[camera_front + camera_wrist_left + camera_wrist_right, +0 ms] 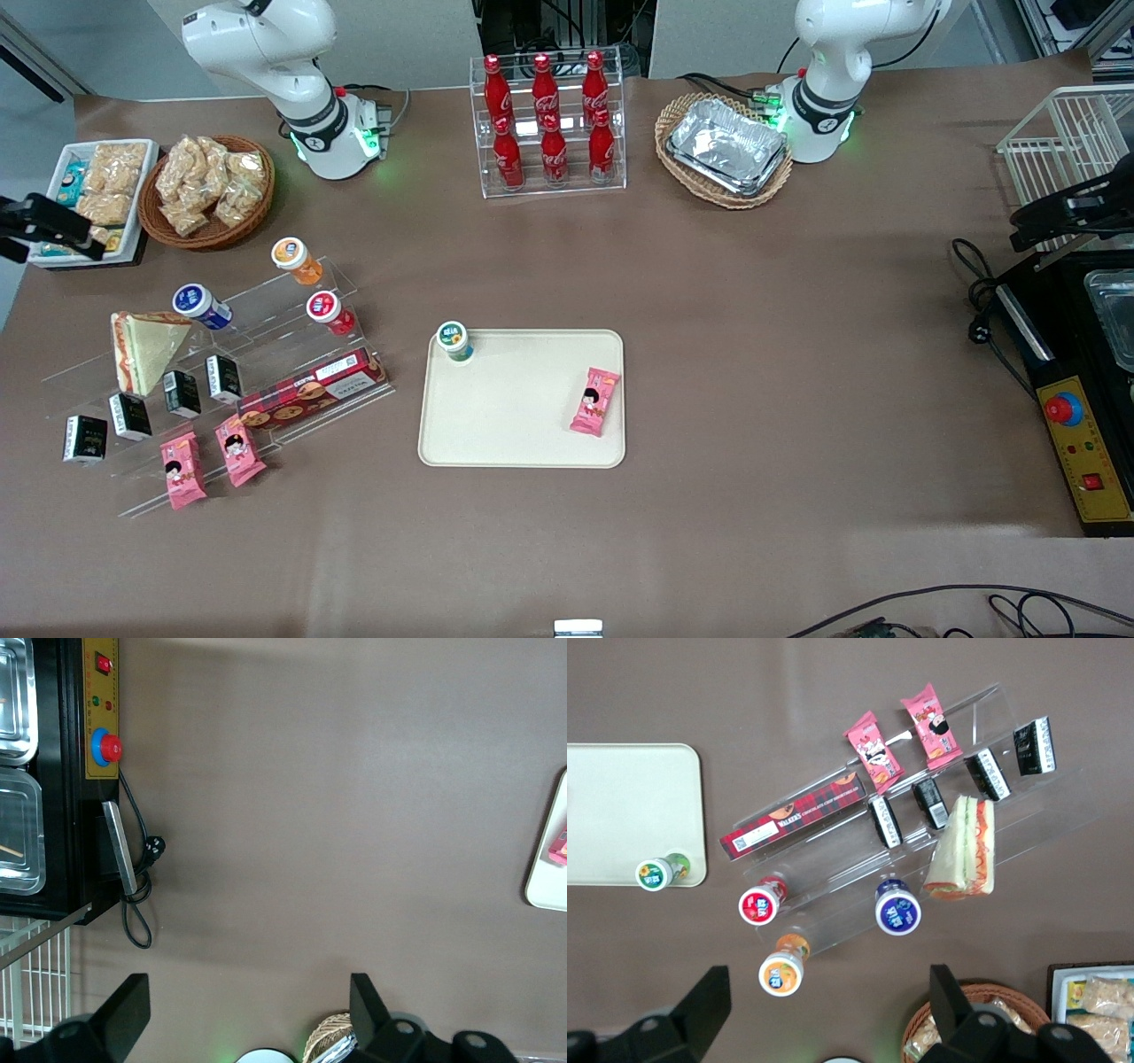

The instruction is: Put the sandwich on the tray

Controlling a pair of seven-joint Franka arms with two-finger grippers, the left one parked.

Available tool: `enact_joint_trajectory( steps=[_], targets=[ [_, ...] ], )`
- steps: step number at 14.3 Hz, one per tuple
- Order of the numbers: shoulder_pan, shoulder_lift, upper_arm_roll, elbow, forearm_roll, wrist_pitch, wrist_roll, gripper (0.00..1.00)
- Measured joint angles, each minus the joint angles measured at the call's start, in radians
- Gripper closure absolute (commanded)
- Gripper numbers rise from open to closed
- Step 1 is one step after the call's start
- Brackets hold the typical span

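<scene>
The triangular wedge sandwich (pixel 144 348) of pale bread in clear wrap stands on the clear acrylic stepped rack (pixel 213 372) at the middle left of the front view, beside a blue-lidded cup (pixel 201 305) and just above a row of small black cartons (pixel 182 393). The flat cream-beige rectangular tray (pixel 523 399) sits near the frame's centre, well apart from the sandwich, carrying a green-lidded cup (pixel 455 341) and a pink snack packet (pixel 595 401). The right arm's gripper (pixel 824 1001) hangs high over the rack, its black fingers (pixel 950 997) spread wide and seemingly holding nothing; in the front view it shows only at the far left edge.
</scene>
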Motion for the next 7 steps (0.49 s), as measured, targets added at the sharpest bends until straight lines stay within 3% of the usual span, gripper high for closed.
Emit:
enact_joint_trajectory(
  steps=[7],
  targets=[
    [0.001, -0.018, -0.009, -0.001, -0.026, -0.013, 0.009, 0.00]
  ],
)
